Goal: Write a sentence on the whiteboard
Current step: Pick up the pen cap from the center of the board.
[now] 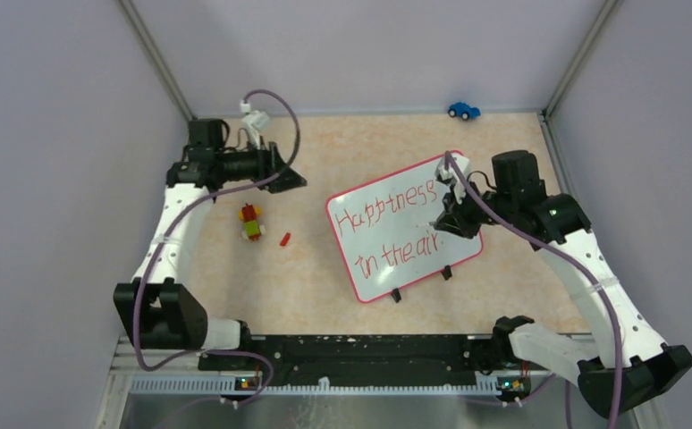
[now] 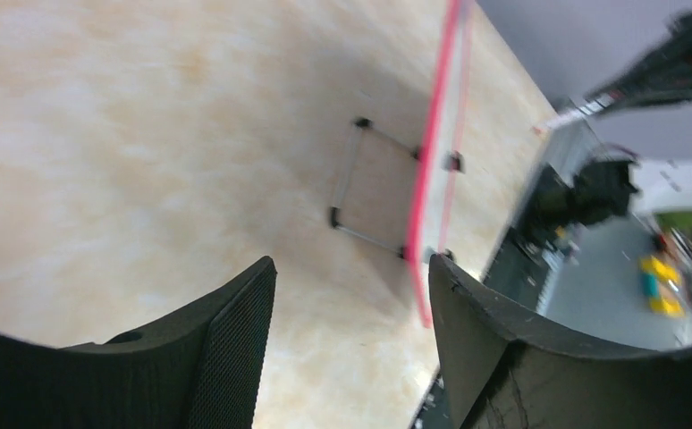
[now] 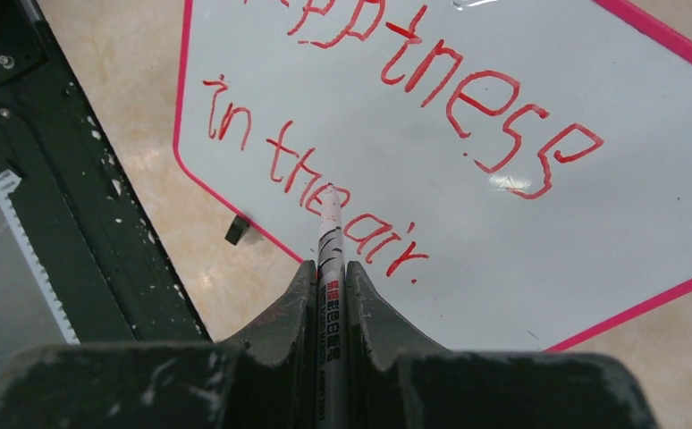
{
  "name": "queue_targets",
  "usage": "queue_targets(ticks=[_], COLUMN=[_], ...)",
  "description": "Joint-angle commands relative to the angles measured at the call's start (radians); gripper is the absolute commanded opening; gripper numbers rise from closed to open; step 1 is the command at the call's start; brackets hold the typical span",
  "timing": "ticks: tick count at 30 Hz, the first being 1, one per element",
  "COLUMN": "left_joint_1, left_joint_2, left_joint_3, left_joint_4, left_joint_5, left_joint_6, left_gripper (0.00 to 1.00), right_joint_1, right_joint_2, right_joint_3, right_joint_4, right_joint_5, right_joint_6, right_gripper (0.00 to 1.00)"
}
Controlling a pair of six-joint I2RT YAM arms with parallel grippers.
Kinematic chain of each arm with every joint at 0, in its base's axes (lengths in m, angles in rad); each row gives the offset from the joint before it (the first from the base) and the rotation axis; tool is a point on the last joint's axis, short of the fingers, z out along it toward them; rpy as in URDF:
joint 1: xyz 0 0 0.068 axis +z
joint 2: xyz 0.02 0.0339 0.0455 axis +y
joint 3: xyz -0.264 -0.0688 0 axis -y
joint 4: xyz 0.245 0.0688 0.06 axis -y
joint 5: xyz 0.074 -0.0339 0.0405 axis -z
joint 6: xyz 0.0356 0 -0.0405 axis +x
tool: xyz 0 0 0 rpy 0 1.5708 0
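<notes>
The whiteboard (image 1: 405, 259), white with a red-pink frame and two black feet, lies tilted right of centre. The sentence (image 1: 387, 223) in red reads "Happiness in the air." in two lines; it also shows in the right wrist view (image 3: 468, 98). My right gripper (image 1: 450, 214) is over the board's right part, shut on a grey marker (image 3: 331, 259) whose tip points at the second line; I cannot tell if the tip touches. My left gripper (image 1: 291, 179) is open and empty, held left of the board. Its view shows the board edge-on (image 2: 432, 161).
A small yellow, red and green toy (image 1: 251, 222) and a small red piece (image 1: 284, 239) lie left of the board. A blue toy car (image 1: 463, 110) sits at the far edge. The black base rail (image 1: 360, 349) runs along the near edge.
</notes>
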Motion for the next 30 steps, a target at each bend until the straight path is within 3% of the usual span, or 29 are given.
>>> queue_targets(ticks=[1, 5, 11, 17, 30], left_joint_1=[0.178, 0.219, 0.218, 0.211, 0.051], left_joint_2=[-0.081, -0.094, -0.102, -0.041, 0.085], left_joint_3=[0.030, -0.025, -0.234, -0.334, -0.396], left_joint_4=[-0.011, -0.203, -0.222, -0.161, -0.032], left_joint_5=[-0.051, -0.230, -0.385, -0.451, -0.582], left_joint_6=[0.045, 0.280, 0.440, 0.471, 0.410], left_gripper=[0.68, 0.67, 0.63, 0.58, 0.55], right_joint_1=[-0.010, -0.010, -0.019, -0.027, -0.073], right_joint_2=[-0.011, -0.022, -0.003, 0.013, 0.024], right_joint_3=[0.049, 0.035, 0.049, 0.091, 0.091], right_joint_4=[0.060, 0.125, 0.179, 0.177, 0.189], right_joint_5=[-0.066, -0.054, -0.061, -0.048, -0.093], right_joint_6=[0.089, 0.170, 0.235, 0.250, 0.275], right_gripper=[0.00, 0.00, 0.00, 0.00, 0.00])
